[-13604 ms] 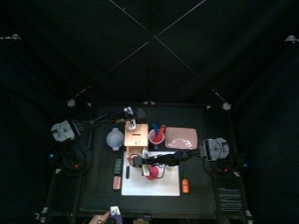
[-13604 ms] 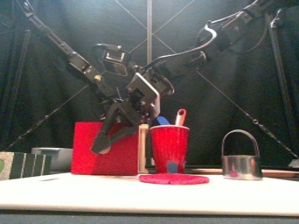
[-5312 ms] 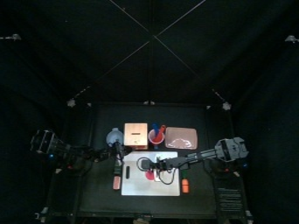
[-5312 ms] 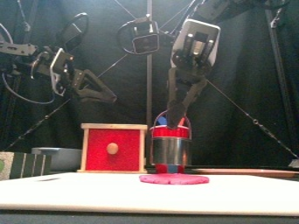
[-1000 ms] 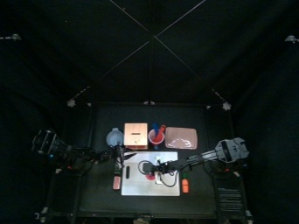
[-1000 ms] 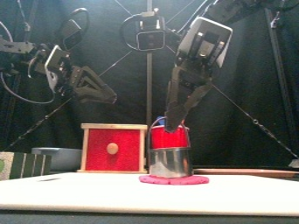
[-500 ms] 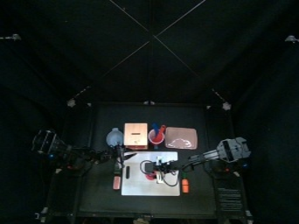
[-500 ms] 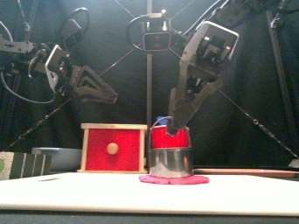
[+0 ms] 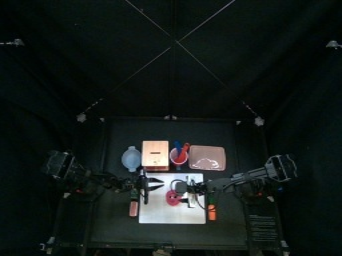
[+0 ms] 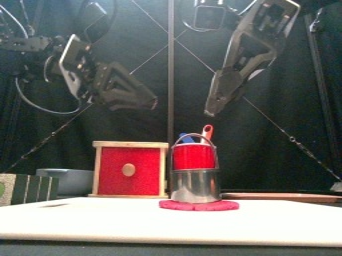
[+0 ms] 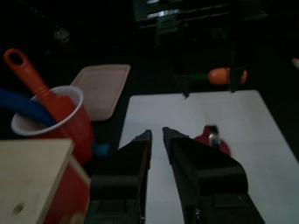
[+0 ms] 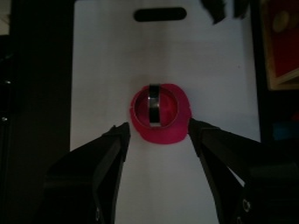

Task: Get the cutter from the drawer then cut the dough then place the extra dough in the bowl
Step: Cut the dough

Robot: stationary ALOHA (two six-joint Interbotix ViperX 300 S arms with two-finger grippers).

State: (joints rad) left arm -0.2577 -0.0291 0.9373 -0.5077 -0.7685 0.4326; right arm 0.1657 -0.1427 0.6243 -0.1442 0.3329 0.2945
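right end effector [image 12: 160,129] hangs released over the cutter [image 10: 197,185] in the dough [image 10: 201,206], I'd regrab dead-centre and lift straight up

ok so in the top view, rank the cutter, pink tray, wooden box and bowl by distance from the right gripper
From the right gripper, nearest first:
1. cutter, standing on the dough just beside it.
2. pink tray, straight behind, at the back.
3. wooden box, back and farther left.
4. bowl, left end of that row.
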